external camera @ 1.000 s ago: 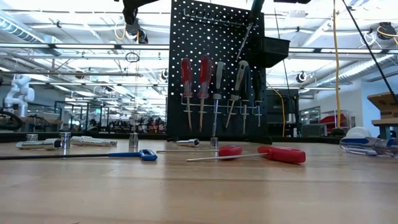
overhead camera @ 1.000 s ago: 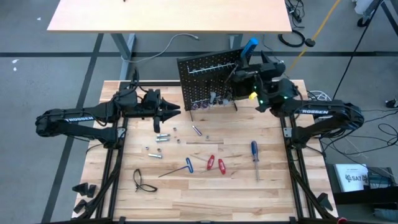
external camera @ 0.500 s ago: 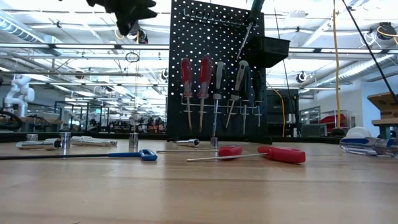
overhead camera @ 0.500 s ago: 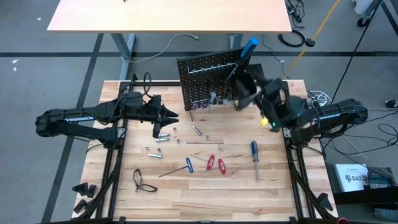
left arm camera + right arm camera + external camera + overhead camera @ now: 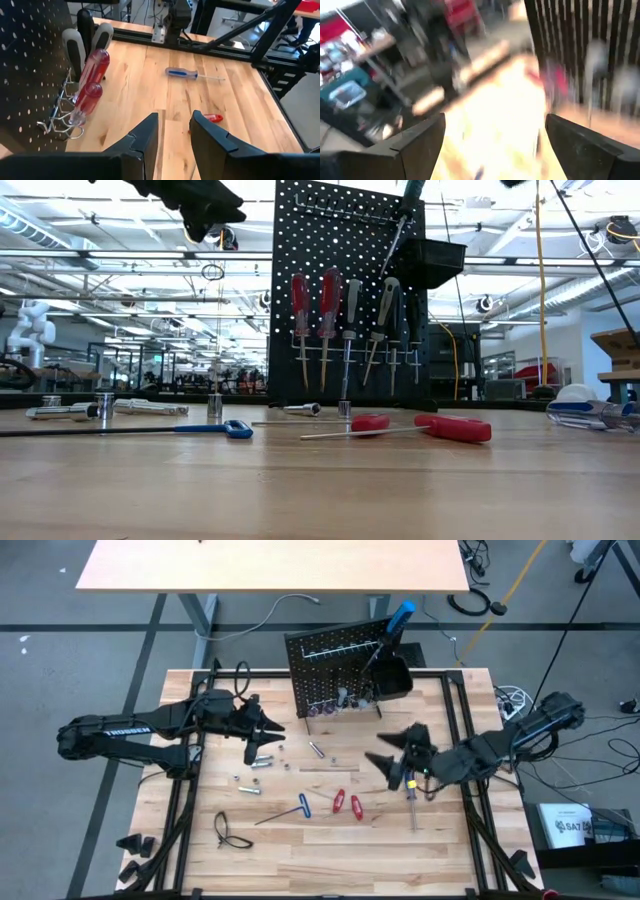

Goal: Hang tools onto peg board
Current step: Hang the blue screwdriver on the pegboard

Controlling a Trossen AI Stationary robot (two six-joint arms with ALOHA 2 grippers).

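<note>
Right gripper point(image 5: 393, 762): fingers spread wide, empty, above the blue-handled screwdriver point(image 5: 409, 787).
Left gripper point(image 5: 262, 730): fingers slightly parted, empty, beside the peg board point(image 5: 330, 665).
Peg board: upright at the table's point(image 5: 330, 850) far edge; red-handled screwdrivers point(image 5: 314, 305) hung.

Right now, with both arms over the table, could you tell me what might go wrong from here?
1. The right gripper, fingers wide open and empty, is above the blue-handled screwdriver; a badly aimed descent could knock it aside.
2. The blue-handled tool hangs slanted beside the small black bin on the black perforated peg board and might come off if bumped.
3. The left gripper hangs over small silver bits that could scatter.
</note>
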